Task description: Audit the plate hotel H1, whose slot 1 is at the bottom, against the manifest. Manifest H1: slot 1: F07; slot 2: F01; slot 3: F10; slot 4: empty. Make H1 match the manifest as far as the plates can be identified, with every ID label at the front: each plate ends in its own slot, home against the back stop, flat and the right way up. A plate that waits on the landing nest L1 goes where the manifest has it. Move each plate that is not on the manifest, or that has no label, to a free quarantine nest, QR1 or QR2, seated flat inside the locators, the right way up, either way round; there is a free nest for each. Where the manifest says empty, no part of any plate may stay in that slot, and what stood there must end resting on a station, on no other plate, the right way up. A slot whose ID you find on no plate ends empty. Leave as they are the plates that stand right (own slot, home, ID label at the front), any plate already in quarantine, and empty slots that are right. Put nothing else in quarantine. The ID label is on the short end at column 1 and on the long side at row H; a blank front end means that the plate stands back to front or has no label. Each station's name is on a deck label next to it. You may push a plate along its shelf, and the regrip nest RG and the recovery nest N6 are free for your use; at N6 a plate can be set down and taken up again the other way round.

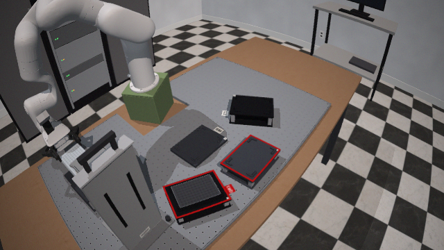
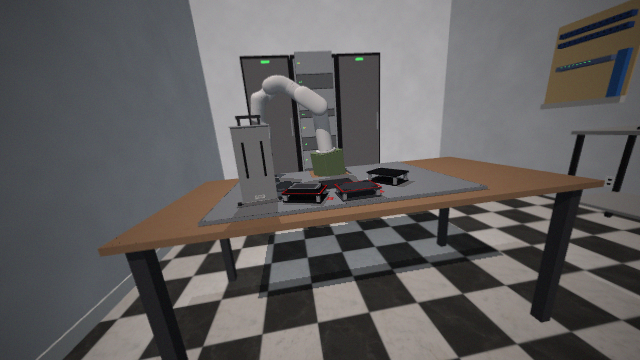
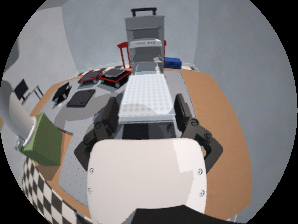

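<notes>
Fingers of my hand are pinched on the long sides of a white well plate, one dark finger on each flank, standing wide because the plate fills the gap. On the wrist view the plate runs straight away from me toward the plate hotel, whose open front faces the camera. I cannot read any ID label on the plate from here.

From the top view I see the hand low at the hotel's open side, with the plate between it and the hotel; whether the plate's far end lies on a shelf I cannot tell. The hotel's grey back panel has two dark slots, and a black handle sits on top.

Past the hotel, on the grey mat of the bench, stands a red-rimmed nest carrying a dark gridded plate. Beside it is a second red-rimmed nest with four locators and nothing on it. A flat black nest lies between these and the arm's green pedestal. Farthest out sits a raised black nest.
</notes>
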You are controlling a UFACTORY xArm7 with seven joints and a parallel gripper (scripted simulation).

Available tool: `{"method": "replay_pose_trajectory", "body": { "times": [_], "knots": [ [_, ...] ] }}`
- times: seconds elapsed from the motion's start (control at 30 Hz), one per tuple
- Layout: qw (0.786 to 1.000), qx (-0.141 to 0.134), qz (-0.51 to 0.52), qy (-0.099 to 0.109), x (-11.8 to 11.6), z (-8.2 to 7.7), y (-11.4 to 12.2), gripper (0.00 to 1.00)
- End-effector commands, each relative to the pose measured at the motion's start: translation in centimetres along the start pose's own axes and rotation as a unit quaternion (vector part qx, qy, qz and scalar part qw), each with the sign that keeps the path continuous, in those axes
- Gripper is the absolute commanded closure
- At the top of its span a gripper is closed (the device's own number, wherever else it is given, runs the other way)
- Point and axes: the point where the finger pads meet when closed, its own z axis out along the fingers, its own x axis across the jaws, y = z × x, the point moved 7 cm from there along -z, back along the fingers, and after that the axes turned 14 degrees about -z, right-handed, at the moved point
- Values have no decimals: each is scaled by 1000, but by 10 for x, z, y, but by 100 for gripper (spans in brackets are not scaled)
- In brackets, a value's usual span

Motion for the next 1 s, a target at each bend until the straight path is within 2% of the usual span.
{"method": "replay_pose_trajectory", "body": {
  "times": [0.0,0.97],
  "knots": [
    [1000,0,-1,0,0,0,5,100],
    [1000,0,-1,0,-10,0,45,100]
  ]
}}
